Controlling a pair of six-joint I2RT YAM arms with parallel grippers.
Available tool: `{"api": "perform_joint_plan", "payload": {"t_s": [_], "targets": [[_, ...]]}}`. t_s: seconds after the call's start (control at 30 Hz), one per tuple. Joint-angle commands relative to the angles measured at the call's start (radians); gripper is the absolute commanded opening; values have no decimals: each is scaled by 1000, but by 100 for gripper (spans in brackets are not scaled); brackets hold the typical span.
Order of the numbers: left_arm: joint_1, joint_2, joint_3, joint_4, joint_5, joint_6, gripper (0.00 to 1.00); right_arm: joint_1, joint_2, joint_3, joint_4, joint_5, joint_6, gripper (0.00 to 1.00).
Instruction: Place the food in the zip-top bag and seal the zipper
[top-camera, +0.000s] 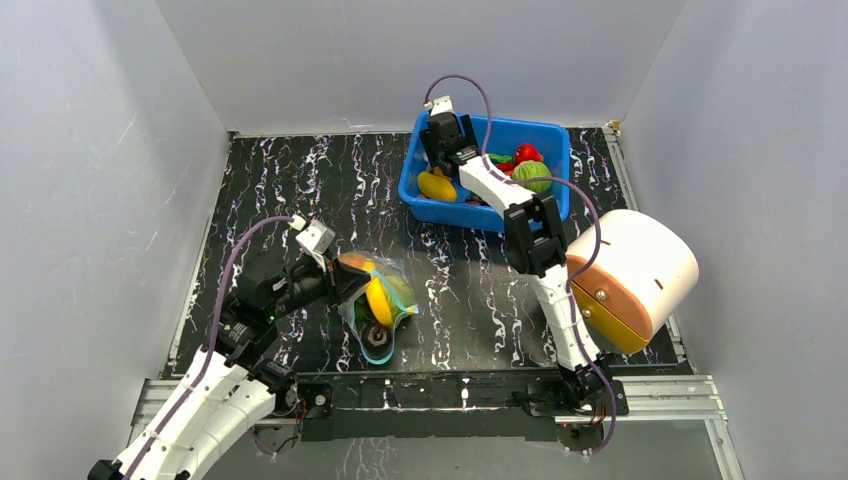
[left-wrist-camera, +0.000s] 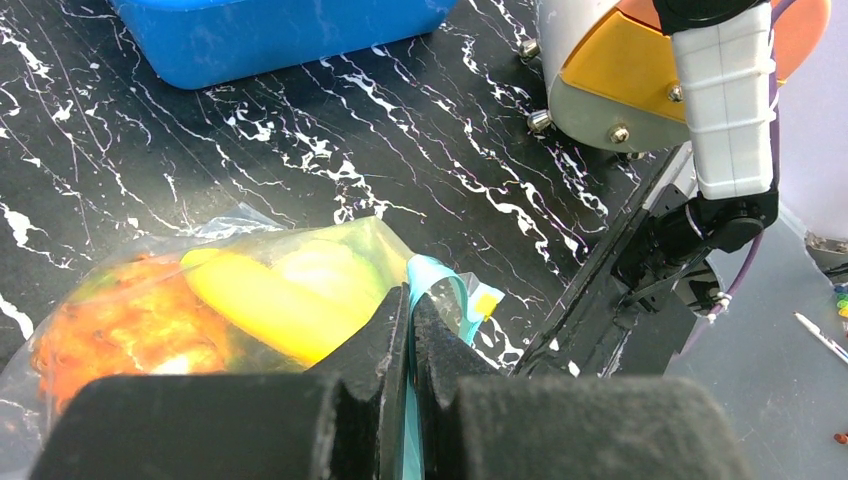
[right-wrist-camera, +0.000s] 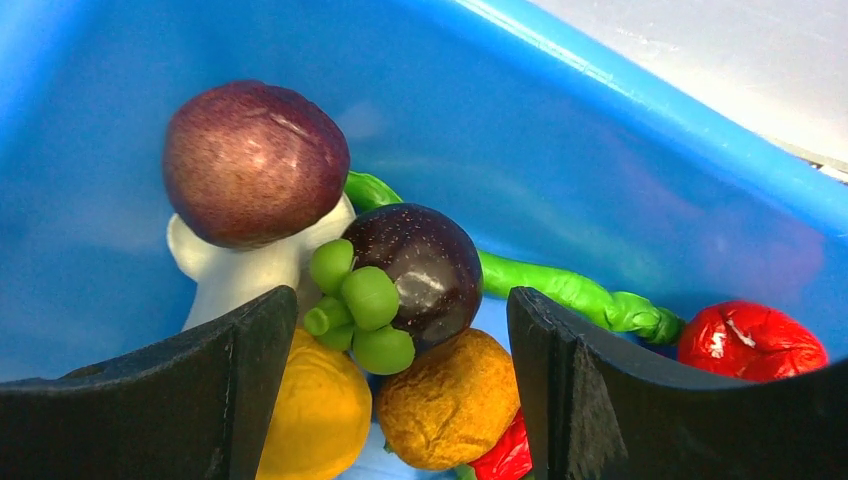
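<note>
We find the left gripper (left-wrist-camera: 410, 325) clamped on the zipper (left-wrist-camera: 442, 292) of the zip-top bag (left-wrist-camera: 250, 290), well apart from the blue bin (top-camera: 460, 212). The right gripper (right-wrist-camera: 398, 310), jaws wide, hangs inside that bin over the food (right-wrist-camera: 425, 262).

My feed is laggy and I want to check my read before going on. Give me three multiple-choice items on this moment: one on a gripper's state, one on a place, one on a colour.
1. The left gripper is:
A. shut on the zip-top bag at its mouth edge
B. open above the bag
C. shut on nothing, away from the bag

2. The right gripper is:
A. parked at its base
B. beside the left gripper
C. in the blue bin, over the food

3. The zipper is:
A. red
B. teal-blue
C. black

Answers:
1. A: the left wrist view shows the fingers pressed together on the bag's mouth.
2. C: its spread fingers flank toys against blue walls.
3. B: teal shows right beside the left fingers.
</note>
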Motion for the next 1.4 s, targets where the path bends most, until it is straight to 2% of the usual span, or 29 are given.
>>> {"api": "perform_joint_plan", "payload": {"t_s": [0.0,0.1,0.4,0.63,0.93,1.13,1.37], "targets": [[-4,-17,48,-3,-15,15,0,-23,21,47,38,-19,28,75],[-4,-19,46,-5,-19,15,0,-30,29,47,35,-34,40,73],[-4,-22,58,-13,-25,12,0,-53,17,37,27,-97,75,49],[-3,-17,68,-5,-35,-15,0,-54,-57,-13,40,-101,60,37],[-4,37,103,3,-55,-83,0,-61,-184,-113,41,-91,28,32],[-4,53,110,51,-77,-138,0,-61,-323,-230,24,-139,75,29],[-4,113,180,23,-127,-178,0,-61,-489,-377,-35,-209,129,25]]}}
